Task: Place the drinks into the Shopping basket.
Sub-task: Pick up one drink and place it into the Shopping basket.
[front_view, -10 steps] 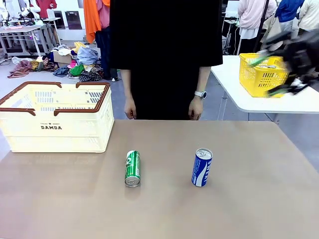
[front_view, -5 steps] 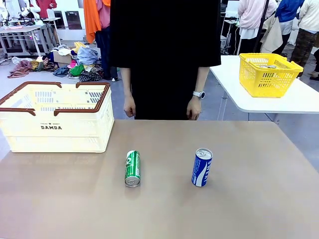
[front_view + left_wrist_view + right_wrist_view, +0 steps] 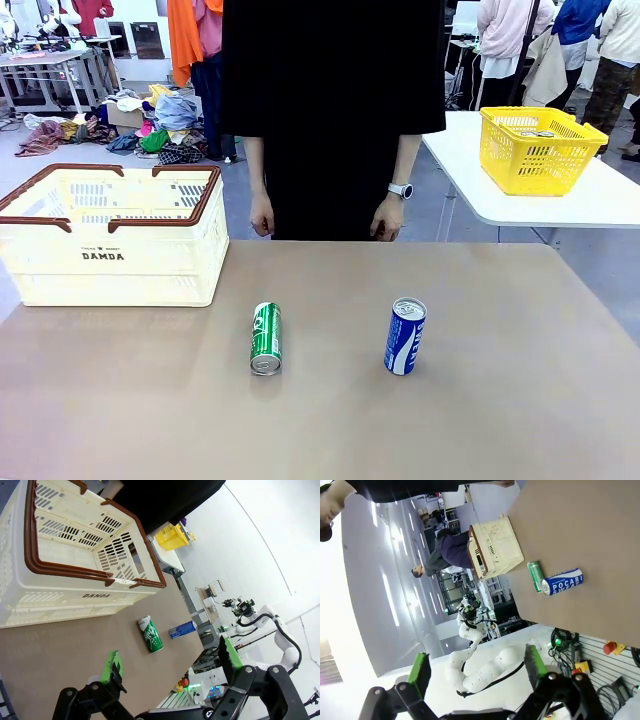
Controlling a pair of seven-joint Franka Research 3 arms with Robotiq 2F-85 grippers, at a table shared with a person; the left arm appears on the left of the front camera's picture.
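Now L end effector (image 3: 169, 656), R end effector (image 3: 477, 659) spread; drinks (image 3: 265, 338) outside basket (image 3: 60, 275), on table (image 3: 500, 400).

On the tan rectangular desk (image 3: 520, 400), the large cream slotted plastic Shopping basket with brown rim (image 3: 110, 235) sits far left. Right of it and nearer the robot, the slim green aluminium can (image 3: 266, 338) lies on its side. The slim blue aluminium can (image 3: 405, 336) stands upright to that can's right. A person in black (image 3: 330, 100) stands behind the far edge.
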